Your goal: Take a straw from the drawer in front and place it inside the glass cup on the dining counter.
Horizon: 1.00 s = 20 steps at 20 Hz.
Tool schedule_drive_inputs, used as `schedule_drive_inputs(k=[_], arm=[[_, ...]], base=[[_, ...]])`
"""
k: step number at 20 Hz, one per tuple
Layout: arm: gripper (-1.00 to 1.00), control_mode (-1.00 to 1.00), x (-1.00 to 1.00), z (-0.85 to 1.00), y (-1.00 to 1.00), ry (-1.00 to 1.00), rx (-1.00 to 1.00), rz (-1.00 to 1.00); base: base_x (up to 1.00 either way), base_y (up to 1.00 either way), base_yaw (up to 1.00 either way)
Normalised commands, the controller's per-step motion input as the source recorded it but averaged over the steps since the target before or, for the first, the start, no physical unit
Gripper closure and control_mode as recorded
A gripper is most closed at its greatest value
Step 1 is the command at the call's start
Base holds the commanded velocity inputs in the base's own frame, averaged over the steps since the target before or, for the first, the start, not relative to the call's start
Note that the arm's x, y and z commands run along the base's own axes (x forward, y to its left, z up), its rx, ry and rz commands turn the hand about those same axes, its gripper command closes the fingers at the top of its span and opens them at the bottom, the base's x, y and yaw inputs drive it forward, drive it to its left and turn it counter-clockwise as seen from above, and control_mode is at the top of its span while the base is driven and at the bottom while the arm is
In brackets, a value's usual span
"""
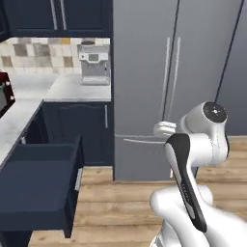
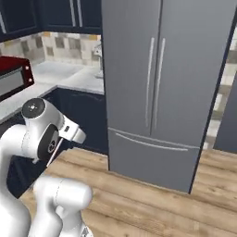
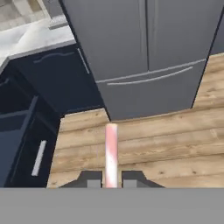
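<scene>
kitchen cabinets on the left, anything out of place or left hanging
Yes: the drawer stands pulled far out over the wooden floor, left open. The fingers are shut on the straw, which looks pale pink in the hand view. Nothing looks spilled or damaged.

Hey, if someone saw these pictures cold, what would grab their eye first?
Probably the big grey refrigerator straight ahead, filling the middle. Next, the pink-and-white straw pinched upright in the shut gripper, over the wooden floor. To the left, the navy drawer stands pulled open.
</scene>
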Motion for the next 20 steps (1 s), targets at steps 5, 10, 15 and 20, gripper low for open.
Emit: schedule_drive_inputs(k=[5,10,15,20], arm=[[1.00,1.00,0.00,0.00,0.00,0.00,0.00,0.00],[1.00,1.00,0.00,0.00,0.00,0.00,0.00,0.00],[1.00,1.00,0.00,0.00,0.00,0.00,0.00,0.00],[1.00,1.00,0.00,0.00,0.00,0.00,0.00,0.00]], base=[[-0.01,-0.22,-0.81],[0.00,-0.24,-0.77],[0.00,-0.24,-0.73],[0.00,-0.30,-0.72]])
